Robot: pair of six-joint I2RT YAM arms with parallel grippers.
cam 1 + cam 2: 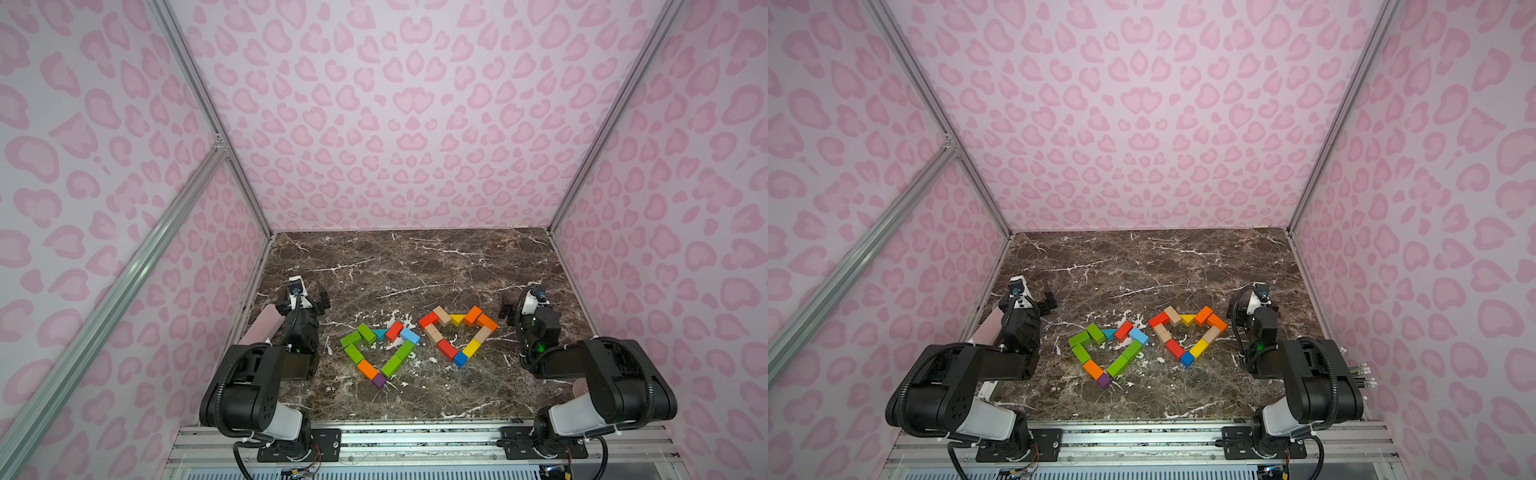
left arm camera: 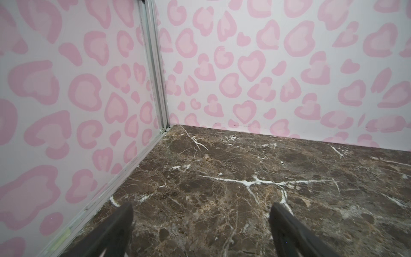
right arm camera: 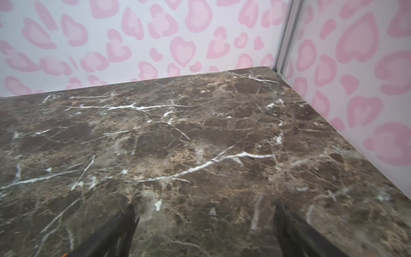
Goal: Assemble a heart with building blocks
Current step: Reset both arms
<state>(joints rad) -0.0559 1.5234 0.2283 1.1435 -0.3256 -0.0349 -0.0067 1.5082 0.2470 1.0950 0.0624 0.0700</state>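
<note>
The brown marble table (image 1: 415, 266) fills the floor between pink heart-print walls (image 1: 395, 124). Both top views take in all of it, with the black left arm (image 1: 249, 374) and right arm (image 1: 615, 374) at its near corners. The wrist views show only bare marble, wall and dark fingertips.

The left gripper (image 2: 201, 205) hovers near the left wall and the right gripper (image 3: 205, 205) near the right wall. Each has its jaws spread wide with nothing between them.

The building blocks (image 1: 405, 351) appear in the top views alone. They lie on the table between the arms as two hollow hearts side by side, the left heart (image 1: 354, 354) and the right heart (image 1: 446, 350), ten blocks each. Of the twenty, five are green, three red, three orange, three tan and two yellow, with one each of light blue, blue, teal and purple. The teal block and one yellow block are triangular, and each sits in its heart's notch.

A bunch of thin pencils (image 1: 1363, 375) pokes out behind the right arm in a top view only.
</note>
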